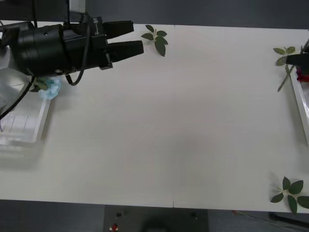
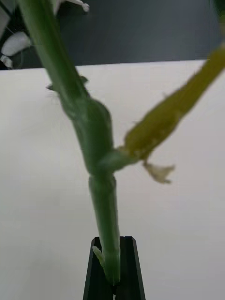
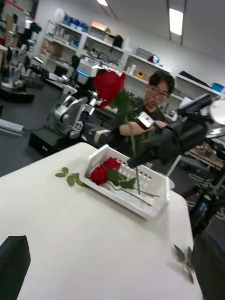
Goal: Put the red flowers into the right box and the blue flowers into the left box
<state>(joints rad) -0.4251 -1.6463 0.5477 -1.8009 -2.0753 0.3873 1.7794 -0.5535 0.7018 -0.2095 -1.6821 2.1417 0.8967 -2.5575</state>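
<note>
My right gripper [image 2: 112, 277] is shut on the green stem [image 2: 96, 136] of a red rose. The left wrist view shows that rose [image 3: 108, 84] held upright by the right gripper [image 3: 137, 161] above the right box [image 3: 140, 206], a white slotted box with two red roses [image 3: 103, 171] lying in it. In the front view the right gripper [image 1: 293, 59] is at the table's right edge over the right box [image 1: 303, 108]. A blue flower [image 1: 51, 88] lies at the far end of the left box [image 1: 29, 133]. My left gripper [image 1: 136, 36] hovers open at the table's far left with nothing in it.
Loose green leaf sprigs lie on the white table: one at the far middle [image 1: 156, 38], one by the right box [image 1: 284, 52] and one at the near right corner [image 1: 291, 191]. A person sits beyond the table's right end, holding a small white device.
</note>
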